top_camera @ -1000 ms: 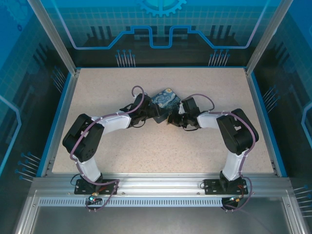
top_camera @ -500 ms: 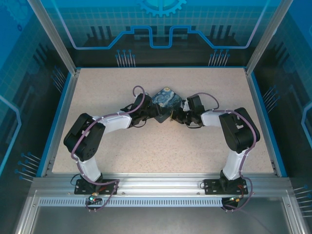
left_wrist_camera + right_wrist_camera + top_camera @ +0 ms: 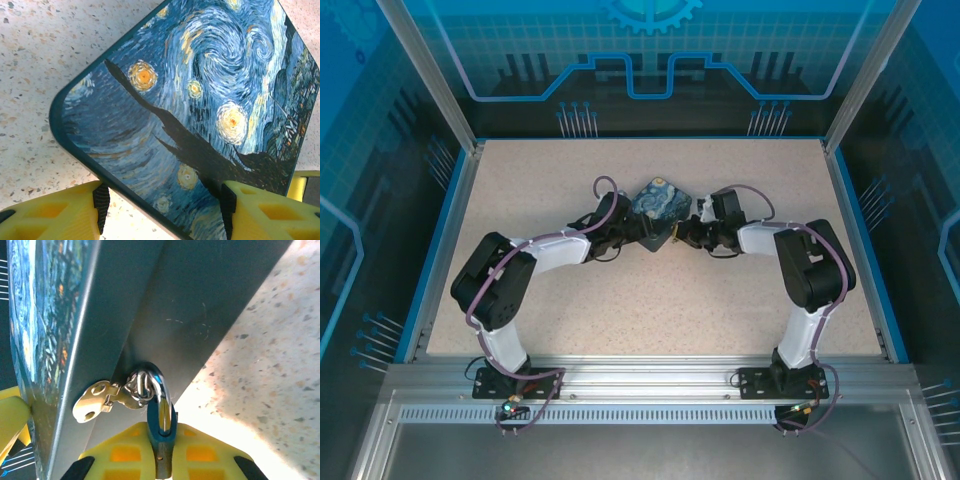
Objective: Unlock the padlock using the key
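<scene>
The right arm point(image 3: 810, 270) is swinging toward the far side, its elbow moving outward to the right. The right gripper point(image 3: 683, 233) is sliding farther along the box point(image 3: 660, 198), taking the pinched padlock point(image 3: 161, 434) along. The box is edging slightly farther from the bases.

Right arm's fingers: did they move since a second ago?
Yes. The right fingers have slid toward the table's blue back edge and a little to the right, staying beside the painted box.
</scene>
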Controlling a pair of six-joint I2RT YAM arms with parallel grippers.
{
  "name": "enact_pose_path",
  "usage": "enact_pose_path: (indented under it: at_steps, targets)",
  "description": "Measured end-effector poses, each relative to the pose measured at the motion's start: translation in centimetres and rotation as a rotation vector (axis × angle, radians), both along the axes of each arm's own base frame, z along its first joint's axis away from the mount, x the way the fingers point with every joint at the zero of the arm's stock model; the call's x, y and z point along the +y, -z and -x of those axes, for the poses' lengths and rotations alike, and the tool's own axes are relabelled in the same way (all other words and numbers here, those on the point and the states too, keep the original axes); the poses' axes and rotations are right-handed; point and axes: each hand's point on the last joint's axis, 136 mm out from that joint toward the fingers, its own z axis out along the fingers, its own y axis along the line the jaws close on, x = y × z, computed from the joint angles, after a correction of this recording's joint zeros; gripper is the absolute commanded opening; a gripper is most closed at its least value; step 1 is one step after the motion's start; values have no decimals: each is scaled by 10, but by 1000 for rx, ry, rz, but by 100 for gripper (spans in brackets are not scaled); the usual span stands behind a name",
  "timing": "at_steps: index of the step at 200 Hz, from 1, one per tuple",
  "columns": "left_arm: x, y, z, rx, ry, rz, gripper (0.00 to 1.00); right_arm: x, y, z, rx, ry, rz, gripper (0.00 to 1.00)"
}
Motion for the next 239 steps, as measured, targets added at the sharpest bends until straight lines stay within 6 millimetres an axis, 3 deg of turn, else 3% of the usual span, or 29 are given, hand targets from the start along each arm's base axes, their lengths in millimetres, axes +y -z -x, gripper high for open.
enact_pose_path:
  at_steps: [161, 239]
  targets:
    - [-8, 0, 1, 10, 24, 12, 61, -22, 3, 2, -15, -104, 150, 0]
    - [-8, 0, 0, 11, 22, 12, 61, -5, -3, -11, -9, -60, -56, 0]
